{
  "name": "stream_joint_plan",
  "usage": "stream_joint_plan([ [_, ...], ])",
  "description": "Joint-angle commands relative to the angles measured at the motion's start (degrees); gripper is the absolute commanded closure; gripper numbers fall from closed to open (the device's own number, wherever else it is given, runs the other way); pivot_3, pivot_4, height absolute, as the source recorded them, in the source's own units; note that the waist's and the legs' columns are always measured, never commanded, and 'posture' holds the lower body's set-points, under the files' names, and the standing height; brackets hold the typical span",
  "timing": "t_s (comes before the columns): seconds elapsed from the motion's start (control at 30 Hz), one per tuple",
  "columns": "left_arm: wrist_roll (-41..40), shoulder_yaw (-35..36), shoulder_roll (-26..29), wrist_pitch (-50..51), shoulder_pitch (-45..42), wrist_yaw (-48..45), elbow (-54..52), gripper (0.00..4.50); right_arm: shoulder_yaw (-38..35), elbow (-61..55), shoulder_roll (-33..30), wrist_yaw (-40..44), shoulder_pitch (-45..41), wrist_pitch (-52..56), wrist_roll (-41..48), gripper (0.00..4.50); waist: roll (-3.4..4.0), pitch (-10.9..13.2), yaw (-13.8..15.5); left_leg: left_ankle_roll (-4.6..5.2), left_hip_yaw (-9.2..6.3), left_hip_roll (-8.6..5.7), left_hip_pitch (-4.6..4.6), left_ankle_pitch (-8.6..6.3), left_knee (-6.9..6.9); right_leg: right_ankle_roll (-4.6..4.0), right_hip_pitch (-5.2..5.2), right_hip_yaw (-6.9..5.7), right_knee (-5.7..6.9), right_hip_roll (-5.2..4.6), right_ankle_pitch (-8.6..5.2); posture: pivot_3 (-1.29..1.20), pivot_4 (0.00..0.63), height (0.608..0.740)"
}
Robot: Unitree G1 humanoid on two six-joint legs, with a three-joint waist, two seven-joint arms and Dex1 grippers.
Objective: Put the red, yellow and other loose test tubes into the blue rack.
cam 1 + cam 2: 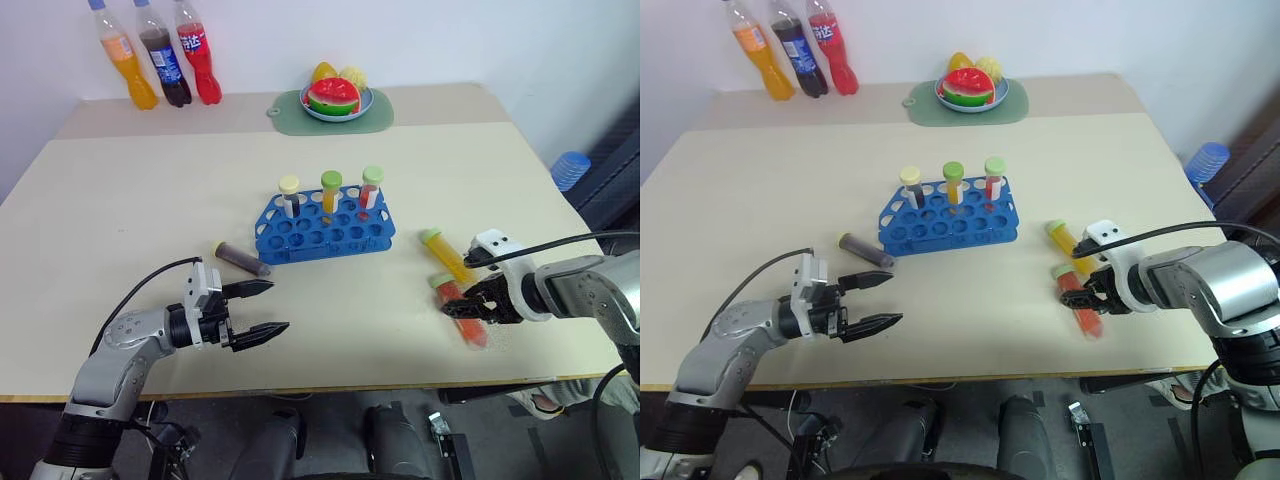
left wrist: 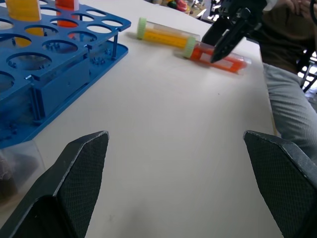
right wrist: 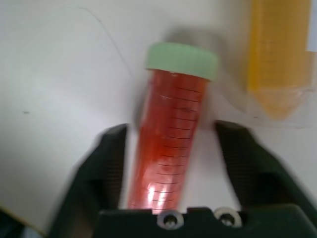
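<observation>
Right gripper [image 1: 468,305] astride graduated red tube [image 3: 171,144]

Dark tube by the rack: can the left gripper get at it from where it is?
Probably yes. The dark tube lies flat on bare table beside the blue rack, just beyond the open left gripper, with nothing between them.

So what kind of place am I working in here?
Probably a lab-style demo tabletop in a plain room: a blue rack with capped tubes, three soda bottles and a plate of toy fruit by the wall.
</observation>
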Motion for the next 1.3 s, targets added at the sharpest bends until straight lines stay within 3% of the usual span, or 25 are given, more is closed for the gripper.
stream_joint_plan([
  [0.03,0.0,0.5,0.4,-0.7,-0.6,-0.5,-1.0,0.00,1.1,-2.5,0.7,-1.7,2.9,-1.0,-1.2,3.46,-0.08,-0.1,0.0,0.00,-0.01,0.00,0.00,0.00,0.01,0.00,0.01,0.00,0.00,0.00,0.00,0.00,0.150,0.740],
  [0.07,0.0,0.5,0.4,-0.7,-0.5,-0.5,-0.9,0.00,2.4,-3.8,-0.7,-1.7,4.4,-5.1,-3.1,3.65,-0.12,-0.1,0.0,0.00,0.00,0.00,0.01,0.00,0.02,0.00,0.02,0.00,0.00,0.00,0.00,0.00,0.150,0.740],
  [0.17,0.3,0.7,0.4,-1.2,-0.5,-0.5,-0.7,0.00,3.3,-6.0,-3.3,-0.5,8.4,-13.2,-5.9,3.67,-0.30,-0.2,0.0,0.01,0.00,0.00,0.03,-0.01,0.06,0.04,0.08,0.00,-0.02,0.00,0.02,0.00,0.150,0.740],
  [0.37,-0.3,2.2,1.1,-1.4,-0.4,-1.0,-0.2,0.00,-10.1,-11.5,6.3,0.5,18.0,-40.5,-8.2,3.67,-0.45,-0.2,-0.5,0.02,-0.01,0.03,0.21,-0.01,0.04,0.08,0.27,0.02,-0.07,0.04,0.04,0.00,0.150,0.740],
  [0.53,-0.3,2.8,2.0,-1.9,-1.9,-2.1,1.2,0.00,-10.0,-10.7,16.9,0.4,18.0,-63.4,-12.3,3.67,-0.26,-0.1,-0.4,0.01,0.00,0.13,0.23,-0.01,-0.01,0.07,0.22,0.04,-0.04,0.14,0.04,0.00,0.150,0.740],
  [0.77,-0.2,2.3,0.8,-2.0,-5.2,-2.5,3.4,0.00,-5.9,7.4,37.3,-7.0,6.5,-81.8,-17.3,3.67,-0.19,-0.1,-0.2,-0.04,-0.09,0.14,0.25,0.01,0.00,-0.03,0.22,0.04,-0.04,0.18,0.11,0.00,0.150,0.740],
  [0.9,-0.5,3.0,0.6,-1.6,-5.5,-2.4,3.5,0.00,-3.7,18.4,44.2,-9.6,3.9,-92.3,-22.2,3.67,-0.18,-0.1,-0.5,-0.47,-0.12,0.13,0.22,0.20,-0.10,-0.06,0.09,0.05,0.01,0.20,0.12,0.00,0.150,0.740],
  [1.3,-1.4,4.8,1.2,-0.4,-4.2,-1.2,1.7,0.00,-2.7,41.6,50.1,-13.0,1.7,-111.4,-28.3,3.67,-0.13,-0.1,-1.9,-0.52,-0.18,0.21,0.30,0.22,-0.21,-0.12,0.07,0.05,0.06,0.32,0.14,0.00,0.150,0.740],
])
